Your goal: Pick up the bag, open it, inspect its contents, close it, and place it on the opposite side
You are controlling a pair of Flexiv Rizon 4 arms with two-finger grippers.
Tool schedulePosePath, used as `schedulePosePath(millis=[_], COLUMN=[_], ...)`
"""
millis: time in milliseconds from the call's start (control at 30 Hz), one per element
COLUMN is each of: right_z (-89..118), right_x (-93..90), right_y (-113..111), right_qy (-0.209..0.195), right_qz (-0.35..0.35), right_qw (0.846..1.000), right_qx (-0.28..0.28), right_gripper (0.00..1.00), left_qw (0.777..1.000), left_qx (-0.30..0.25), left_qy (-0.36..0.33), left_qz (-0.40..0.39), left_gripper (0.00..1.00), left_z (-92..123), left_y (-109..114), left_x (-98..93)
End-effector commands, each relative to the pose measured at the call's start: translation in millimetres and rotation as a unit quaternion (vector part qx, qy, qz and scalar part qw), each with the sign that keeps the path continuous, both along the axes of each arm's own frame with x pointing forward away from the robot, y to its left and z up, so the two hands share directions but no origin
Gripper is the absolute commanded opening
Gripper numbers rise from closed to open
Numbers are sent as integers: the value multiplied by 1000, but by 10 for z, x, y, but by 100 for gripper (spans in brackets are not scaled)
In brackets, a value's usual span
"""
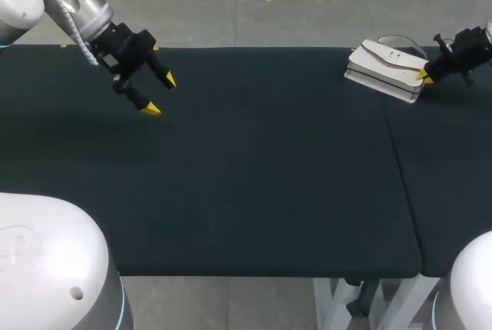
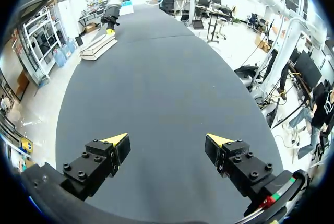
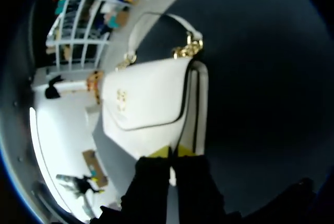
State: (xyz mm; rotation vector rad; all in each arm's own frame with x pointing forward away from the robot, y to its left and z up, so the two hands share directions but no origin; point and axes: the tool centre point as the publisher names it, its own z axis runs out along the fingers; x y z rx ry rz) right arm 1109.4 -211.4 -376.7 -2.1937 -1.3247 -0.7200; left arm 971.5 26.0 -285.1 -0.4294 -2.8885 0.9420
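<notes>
A white handbag (image 1: 388, 68) with a flap, gold chain links and a thin strap lies flat at the table's far right. My right gripper (image 1: 424, 76) is at its right edge. In the right wrist view the yellow tips (image 3: 169, 152) are pressed together on the thin near edge of the bag's body, below the flap (image 3: 151, 104). My left gripper (image 1: 160, 93) hangs open above the far left of the table, with nothing between its fingers (image 2: 117, 139). From the left wrist the bag (image 2: 98, 47) shows far ahead, with the right gripper (image 2: 109, 28) at it.
The dark table top (image 1: 269, 176) stretches between the two arms. A seam (image 1: 401, 161) divides it from a second dark panel on the right. The bag lies close to the far edge.
</notes>
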Motion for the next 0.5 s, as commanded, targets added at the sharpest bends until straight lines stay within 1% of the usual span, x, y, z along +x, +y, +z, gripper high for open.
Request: schedulePosePath(millis=[33, 200, 367, 433, 467, 500], right_z=[-17, -15, 33, 45, 48, 51], right_x=[21, -15, -48, -56, -60, -66], right_y=[56, 77, 68, 63, 58, 46], right_qy=[8, 9, 7, 6, 6, 6], right_qz=[15, 20, 34, 37, 37, 35], right_qw=[1000, 1000, 999, 999, 999, 999], right_qx=[5, 5, 12, 10, 10, 9], right_gripper=[0, 0, 0, 6, 5, 7], left_qw=[1000, 1000, 1000, 1000, 1000, 1000], left_qx=[-2, -2, -2, -2, -2, -2], left_qy=[0, 0, 0, 0, 0, 0], left_qz=[-1, -1, -1, -1, -1, -1], left_gripper=[100, 100, 100, 100, 100, 100], left_z=[-12, -12, -12, -12, -12, -12], left_y=[1, 1, 1, 1, 1, 1], left_x=[10, 10, 10, 10, 10, 10])
